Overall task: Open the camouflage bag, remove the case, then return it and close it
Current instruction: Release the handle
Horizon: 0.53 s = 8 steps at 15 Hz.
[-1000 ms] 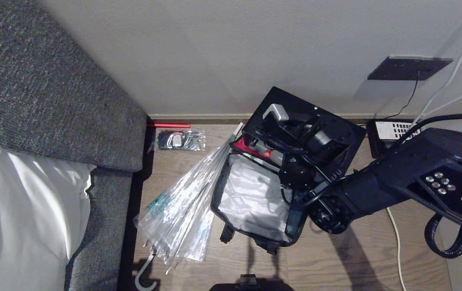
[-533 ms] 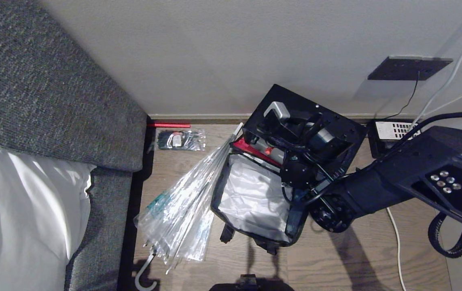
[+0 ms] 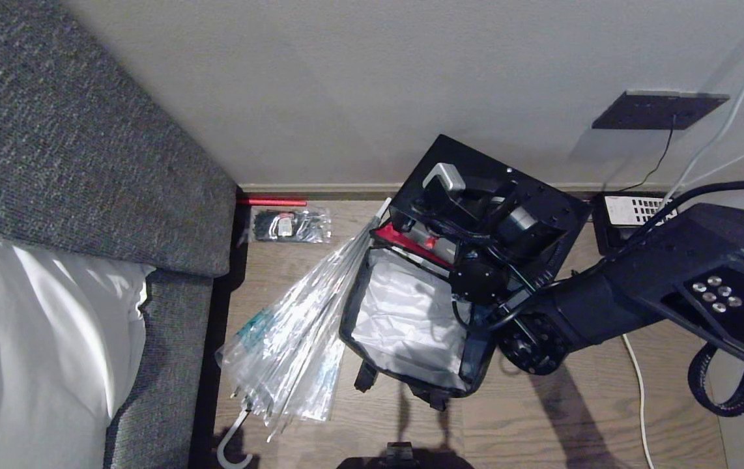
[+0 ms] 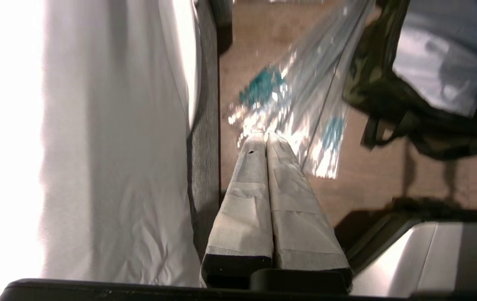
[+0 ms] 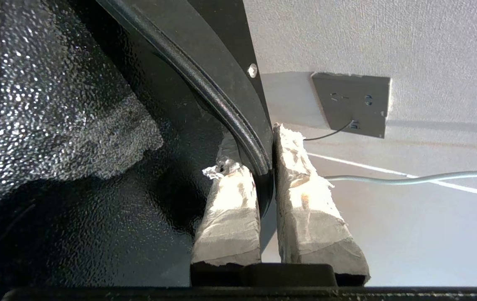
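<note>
We see the camouflage bag (image 3: 411,319) lying open on the wooden floor (image 3: 541,423), its silvery-white lining facing up, just beside a plastic-wrapped umbrella (image 3: 294,352). Our right gripper (image 5: 265,167) holds a black case (image 3: 528,195) tilted above the bag's far end, by the wall; its taped fingers (image 5: 301,192) pinch the case's rim from both sides. Our left gripper (image 4: 265,140) hangs apart over the floor near the sofa (image 3: 53,163), its fingers (image 4: 247,196) pressed together on nothing.

Left gripper's fingers (image 4: 263,184) pressed together.
</note>
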### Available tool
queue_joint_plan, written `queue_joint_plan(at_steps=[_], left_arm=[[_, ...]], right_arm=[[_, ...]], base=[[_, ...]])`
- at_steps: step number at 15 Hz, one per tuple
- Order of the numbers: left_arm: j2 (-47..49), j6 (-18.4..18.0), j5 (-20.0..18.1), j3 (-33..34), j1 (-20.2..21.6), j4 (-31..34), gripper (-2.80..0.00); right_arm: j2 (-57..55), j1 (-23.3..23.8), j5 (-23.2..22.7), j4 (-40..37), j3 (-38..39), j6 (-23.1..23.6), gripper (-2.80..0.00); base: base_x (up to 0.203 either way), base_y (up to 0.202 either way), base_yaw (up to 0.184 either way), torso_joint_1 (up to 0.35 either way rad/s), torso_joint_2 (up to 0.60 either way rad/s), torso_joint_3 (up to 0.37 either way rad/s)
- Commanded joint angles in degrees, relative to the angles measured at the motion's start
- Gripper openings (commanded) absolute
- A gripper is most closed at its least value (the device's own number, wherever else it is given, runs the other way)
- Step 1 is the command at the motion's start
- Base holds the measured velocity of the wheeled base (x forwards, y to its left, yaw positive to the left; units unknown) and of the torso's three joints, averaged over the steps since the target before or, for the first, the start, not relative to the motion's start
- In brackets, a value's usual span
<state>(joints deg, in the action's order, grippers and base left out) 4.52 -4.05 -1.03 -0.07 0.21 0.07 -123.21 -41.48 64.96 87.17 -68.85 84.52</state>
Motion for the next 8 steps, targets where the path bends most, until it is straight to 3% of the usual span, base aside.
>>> queue_joint_plan(at_steps=[1,8], left_arm=[[-4.7,0.2,0.0,0.0,-0.1,0.0,-2.80],[-4.5,0.1,0.1,0.1,-0.1,-0.1,-2.80]], right_arm=[[-0.2,0.0,0.3,0.5,0.3,0.4,-2.80],[-1.2,2.4,0.4,0.5,2.1,-0.9,-2.80]], base=[[0.000,0.000,0.000,0.000,0.00,0.000],[0.000,0.000,0.000,0.000,0.00,0.000]])
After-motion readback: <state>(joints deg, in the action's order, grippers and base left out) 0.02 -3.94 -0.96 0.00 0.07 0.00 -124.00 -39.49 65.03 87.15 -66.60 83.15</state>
